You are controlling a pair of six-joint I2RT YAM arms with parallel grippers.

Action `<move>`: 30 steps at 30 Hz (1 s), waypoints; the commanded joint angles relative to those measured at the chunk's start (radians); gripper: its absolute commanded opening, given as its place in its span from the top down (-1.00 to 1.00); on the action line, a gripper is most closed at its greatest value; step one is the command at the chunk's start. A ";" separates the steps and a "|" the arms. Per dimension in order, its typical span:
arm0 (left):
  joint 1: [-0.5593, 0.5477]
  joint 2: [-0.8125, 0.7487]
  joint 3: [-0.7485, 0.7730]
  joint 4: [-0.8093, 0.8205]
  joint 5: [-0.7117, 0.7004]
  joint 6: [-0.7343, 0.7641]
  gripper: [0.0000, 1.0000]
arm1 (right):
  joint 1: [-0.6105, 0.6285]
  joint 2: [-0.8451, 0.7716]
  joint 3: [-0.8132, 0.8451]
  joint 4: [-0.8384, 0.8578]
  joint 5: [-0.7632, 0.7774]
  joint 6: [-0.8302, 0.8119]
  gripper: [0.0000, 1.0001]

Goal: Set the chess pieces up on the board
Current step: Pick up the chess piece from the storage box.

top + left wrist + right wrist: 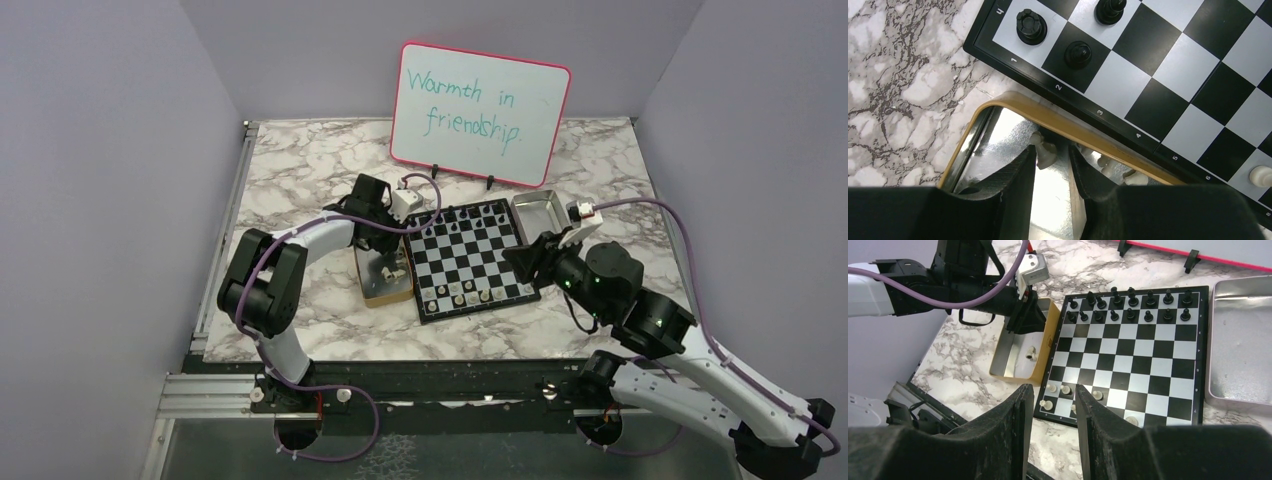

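Left wrist: left fingers (1015,175) spread astride cream piece (1044,151) in tan box (1058,121); centre it before pinching. Right fingers (1008,425) spread, empty.

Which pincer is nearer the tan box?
Left. The left pincer reaches down inside the tan box; the right pincer hangs at the opposite side of the board.
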 commanded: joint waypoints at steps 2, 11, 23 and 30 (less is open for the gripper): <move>-0.008 0.003 0.017 -0.003 -0.030 0.004 0.39 | -0.003 -0.025 -0.007 -0.019 0.022 0.012 0.17; -0.026 0.008 0.004 -0.002 -0.091 -0.002 0.32 | -0.003 -0.043 -0.016 -0.027 0.017 0.033 0.18; -0.031 0.042 0.021 -0.006 -0.142 -0.036 0.48 | -0.003 -0.041 0.011 -0.052 0.012 0.035 0.18; -0.045 0.024 0.045 -0.057 -0.162 -0.056 0.72 | -0.003 -0.036 0.004 -0.087 0.081 0.120 0.19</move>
